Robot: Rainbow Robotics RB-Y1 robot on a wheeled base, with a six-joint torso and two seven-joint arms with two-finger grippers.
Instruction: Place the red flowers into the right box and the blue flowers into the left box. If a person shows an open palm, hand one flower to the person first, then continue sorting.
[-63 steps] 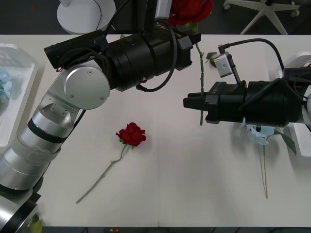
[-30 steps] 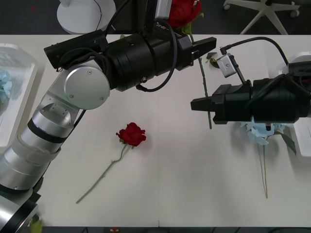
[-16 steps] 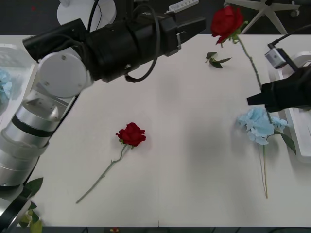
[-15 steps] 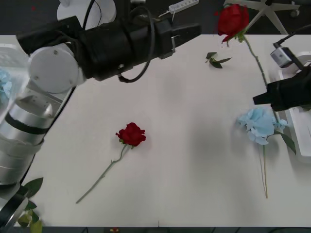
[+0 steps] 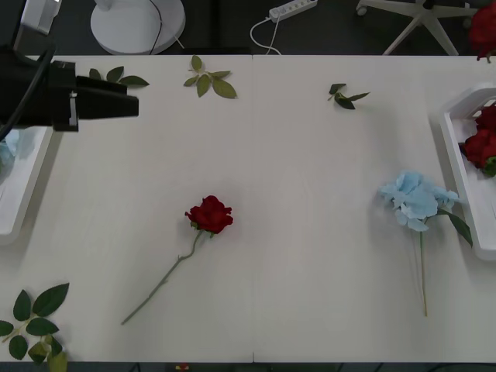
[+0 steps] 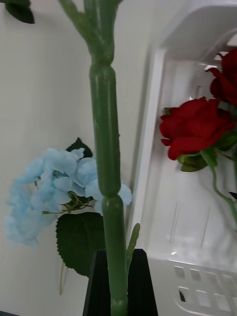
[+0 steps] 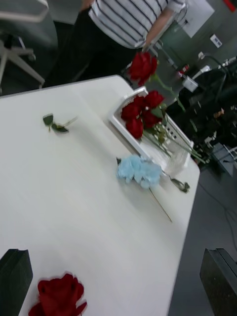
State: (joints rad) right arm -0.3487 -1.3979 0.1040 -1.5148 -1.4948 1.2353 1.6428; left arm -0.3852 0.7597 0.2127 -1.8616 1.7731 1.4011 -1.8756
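My right gripper [image 6: 116, 284] is shut on the green stem [image 6: 105, 148] of a red flower. Its bloom [image 5: 484, 31] hangs at the table's far right corner, beside the right box [image 5: 452, 147], which holds other red flowers [image 6: 193, 127]. A blue flower [image 5: 415, 198] lies on the table just left of that box. Another red flower [image 5: 209, 215] lies mid-table. My left gripper [image 5: 133, 102] is open and empty at the far left, above the left box [image 5: 27, 194]. A person in a striped shirt [image 7: 133, 19] stands beyond the table, with no palm in sight.
Loose leaf sprigs lie at the back left [image 5: 208, 77], the back middle [image 5: 345, 97] and the front left corner [image 5: 35, 318]. A chair base [image 5: 422, 19] and a power strip [image 5: 293, 9] are on the floor behind the table.
The left arm has swung away from the table's middle to the left edge. The right arm has carried the red flower rightward, out to the right box.
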